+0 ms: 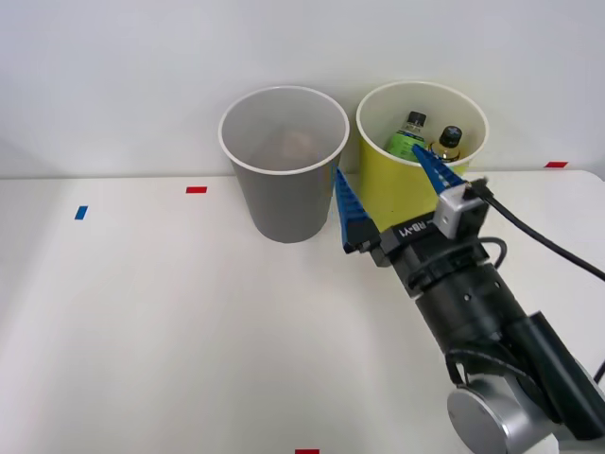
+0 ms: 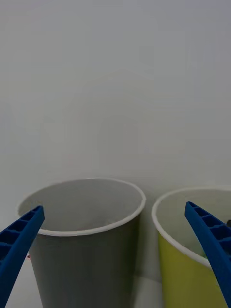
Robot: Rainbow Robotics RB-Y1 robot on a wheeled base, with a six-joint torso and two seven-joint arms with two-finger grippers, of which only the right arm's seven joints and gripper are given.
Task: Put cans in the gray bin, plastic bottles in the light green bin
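The right gripper hangs spread and empty before the gap between gray bin and light green bin; both bottles stand inside the latter; a reddish blur, perhaps the can, lies in the former.

Light was bright and even; the gray bin cast a soft shadow on the table. No glare or blur.

The right arm reaches in from the lower right, its black wrist angled up and forward. Its hand is spread wide with nothing between the two blue ribbed fingers, which point away from the robot.
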